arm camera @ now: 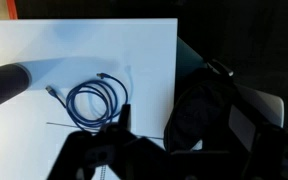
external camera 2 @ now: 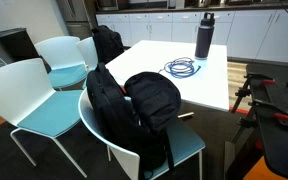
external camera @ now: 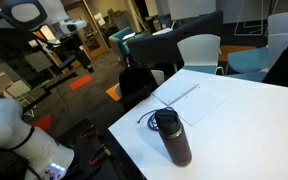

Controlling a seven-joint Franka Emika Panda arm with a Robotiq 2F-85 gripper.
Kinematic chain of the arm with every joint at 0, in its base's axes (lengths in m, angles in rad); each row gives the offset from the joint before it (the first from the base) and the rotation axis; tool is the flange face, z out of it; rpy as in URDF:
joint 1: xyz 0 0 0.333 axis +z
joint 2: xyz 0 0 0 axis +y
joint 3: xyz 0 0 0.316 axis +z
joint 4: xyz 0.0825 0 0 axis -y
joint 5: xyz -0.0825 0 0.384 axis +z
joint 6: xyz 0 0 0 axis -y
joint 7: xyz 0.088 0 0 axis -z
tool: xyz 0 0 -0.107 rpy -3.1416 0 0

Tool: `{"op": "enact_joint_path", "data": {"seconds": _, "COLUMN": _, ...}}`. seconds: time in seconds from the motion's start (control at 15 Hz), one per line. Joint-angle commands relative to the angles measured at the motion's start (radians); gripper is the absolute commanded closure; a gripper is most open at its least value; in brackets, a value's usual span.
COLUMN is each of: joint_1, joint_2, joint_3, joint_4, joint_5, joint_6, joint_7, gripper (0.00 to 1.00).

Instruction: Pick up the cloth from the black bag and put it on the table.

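A black bag (external camera 2: 152, 100) sits on a teal chair at the table's edge. It also shows in the wrist view (arm camera: 209, 115) and in an exterior view (external camera: 134, 82). No cloth shows in any view. In the wrist view my gripper (arm camera: 169, 135) is a dark silhouette at the bottom, high above the table edge and the bag. One finger stands out against the white table with a gap beside it, so the gripper looks open and empty. The gripper is out of frame in only one exterior view.
On the white table (external camera 2: 219, 85) lie a coiled blue cable (arm camera: 92, 100) and a dark bottle (external camera 2: 204, 37). A second black backpack (external camera 2: 106, 45) rests on another chair. White and teal chairs (external camera 2: 29, 95) surround the table.
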Motion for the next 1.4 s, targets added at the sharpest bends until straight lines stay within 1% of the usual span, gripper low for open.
{"op": "enact_joint_path", "data": {"seconds": 0.0, "joint_1": 0.003, "joint_2": 0.0, "joint_3": -0.003, "joint_4": 0.002, "joint_5": -0.002, "joint_6": -0.002, "joint_7": 0.001, "gripper": 0.0}}
{"op": "enact_joint_path", "data": {"seconds": 0.4, "joint_1": 0.003, "joint_2": 0.0, "joint_3": -0.003, "joint_4": 0.002, "joint_5": -0.002, "joint_6": -0.002, "joint_7": 0.001, "gripper": 0.0}}
{"op": "enact_joint_path", "data": {"seconds": 0.53, "joint_1": 0.027, "joint_2": 0.029, "joint_3": -0.013, "joint_4": 0.007, "joint_5": 0.016, "joint_6": 0.064, "joint_7": -0.053, "gripper": 0.0}}
{"op": "enact_joint_path", "data": {"seconds": 0.67, "joint_1": 0.057, "joint_2": 0.092, "joint_3": -0.021, "joint_4": 0.029, "joint_5": 0.012, "joint_6": 0.113, "joint_7": -0.148, "gripper": 0.0}}
{"op": "enact_joint_path", "data": {"seconds": 0.73, "joint_1": 0.07, "joint_2": 0.132, "joint_3": -0.019, "joint_4": 0.037, "joint_5": -0.007, "joint_6": 0.153, "joint_7": -0.201, "gripper": 0.0}}
{"op": "enact_joint_path", "data": {"seconds": 1.0, "joint_1": 0.112, "joint_2": 0.351, "joint_3": -0.021, "joint_4": 0.107, "joint_5": -0.016, "joint_6": 0.327, "joint_7": -0.365, "gripper": 0.0}}
{"op": "enact_joint_path", "data": {"seconds": 1.2, "joint_1": 0.11, "joint_2": 0.514, "joint_3": -0.001, "joint_4": 0.19, "joint_5": -0.033, "joint_6": 0.418, "joint_7": -0.407, "gripper": 0.0}}
{"op": "enact_joint_path", "data": {"seconds": 1.33, "joint_1": 0.105, "joint_2": 0.585, "joint_3": 0.018, "joint_4": 0.234, "joint_5": -0.043, "joint_6": 0.422, "joint_7": -0.402, "gripper": 0.0}}
